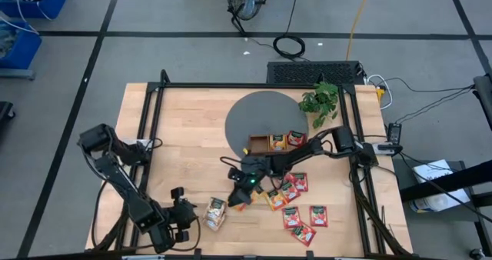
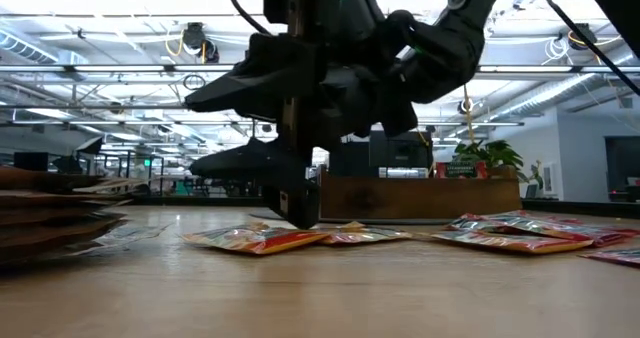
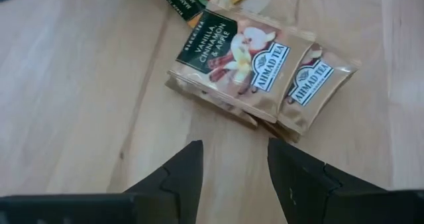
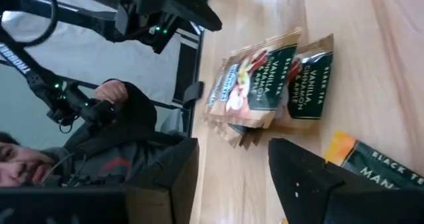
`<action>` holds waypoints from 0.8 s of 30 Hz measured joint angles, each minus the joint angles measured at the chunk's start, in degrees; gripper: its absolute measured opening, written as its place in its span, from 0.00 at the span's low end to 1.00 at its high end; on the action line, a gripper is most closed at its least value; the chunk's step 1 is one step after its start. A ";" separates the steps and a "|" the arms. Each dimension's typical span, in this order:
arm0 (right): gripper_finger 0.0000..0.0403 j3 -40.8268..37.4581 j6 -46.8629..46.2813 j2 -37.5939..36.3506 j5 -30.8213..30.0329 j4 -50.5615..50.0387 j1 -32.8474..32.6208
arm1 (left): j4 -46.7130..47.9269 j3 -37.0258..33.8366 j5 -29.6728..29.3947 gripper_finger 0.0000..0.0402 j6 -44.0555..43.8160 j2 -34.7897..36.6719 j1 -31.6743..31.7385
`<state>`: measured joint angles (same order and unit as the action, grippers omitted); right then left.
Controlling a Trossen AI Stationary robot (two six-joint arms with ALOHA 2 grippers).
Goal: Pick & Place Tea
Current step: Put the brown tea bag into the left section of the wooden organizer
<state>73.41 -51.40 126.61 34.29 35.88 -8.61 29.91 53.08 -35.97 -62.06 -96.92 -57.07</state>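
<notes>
- I have the right hand (image 1: 244, 185) low over the counter (image 1: 184, 137), fingers parted and holding nothing, poised at an orange sachet (image 1: 240, 206) so it can close on one.
- The left hand (image 3: 232, 177) waits, also parted and empty, just short of the beige sachets (image 3: 248, 65).
- Red sachets (image 1: 296, 214) lie scattered; one red and one orange already sit in the wooden tray (image 1: 258, 144).
</notes>
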 joint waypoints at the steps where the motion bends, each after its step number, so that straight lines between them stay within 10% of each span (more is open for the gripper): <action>1: 0.42 0.34 0.08 -0.02 -0.37 -1.48 0.18 | -0.06 0.00 0.00 0.43 0.00 -0.26 -0.01; 24: 0.42 5.88 9.16 -0.02 -6.47 -16.30 0.10 | -0.01 0.00 -0.52 0.43 1.12 -0.33 0.42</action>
<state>79.29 -42.24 126.58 27.82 19.58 -8.50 29.90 53.08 -36.49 -60.94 -97.25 -56.64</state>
